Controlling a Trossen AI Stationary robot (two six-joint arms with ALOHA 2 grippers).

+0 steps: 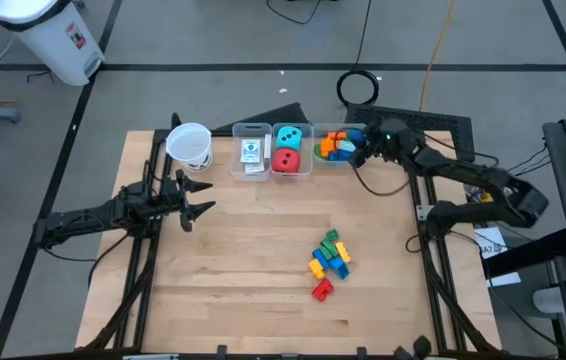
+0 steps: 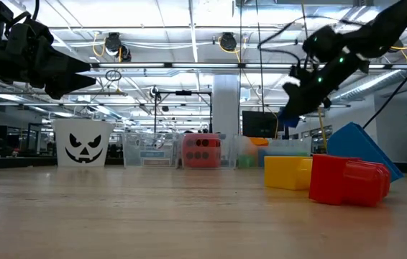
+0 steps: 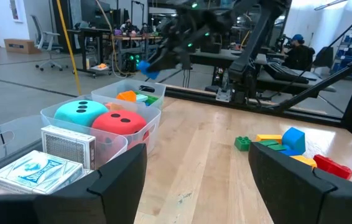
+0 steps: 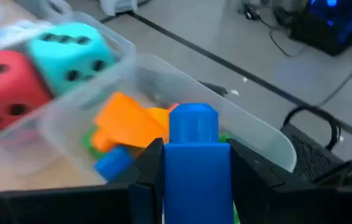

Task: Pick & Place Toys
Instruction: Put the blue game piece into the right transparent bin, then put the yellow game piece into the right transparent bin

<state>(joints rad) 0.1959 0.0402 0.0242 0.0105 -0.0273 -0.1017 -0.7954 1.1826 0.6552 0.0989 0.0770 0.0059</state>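
Three clear bins stand in a row at the table's far edge: the card packs [image 1: 252, 153] in the left one, the teal die [image 1: 288, 137] and the red die [image 1: 285, 160] in the middle one, several bricks [image 1: 335, 145] in the right one. My right gripper [image 1: 360, 150] is above the right bin [image 4: 238, 124], shut on a blue brick [image 4: 194, 162]. A pile of loose bricks [image 1: 329, 262] lies on the table's near right part. My left gripper [image 1: 198, 195] is open and empty at the table's left, near the white cup [image 1: 189, 146]. My right gripper pinches the blue brick between its two fingers, one on each of two opposite sides [image 4: 170, 168]. The brick's studded end [image 4: 193, 118] sticks out past the fingertips. The brick is lifted clear, above the right bin's bricks.
The white cup with a pumpkin face [image 2: 83, 147] stands left of the bins. In the low view a yellow brick [image 2: 287, 173] and a red brick [image 2: 347, 180] of the pile lie closest. Bare wood lies between my left gripper and the pile.
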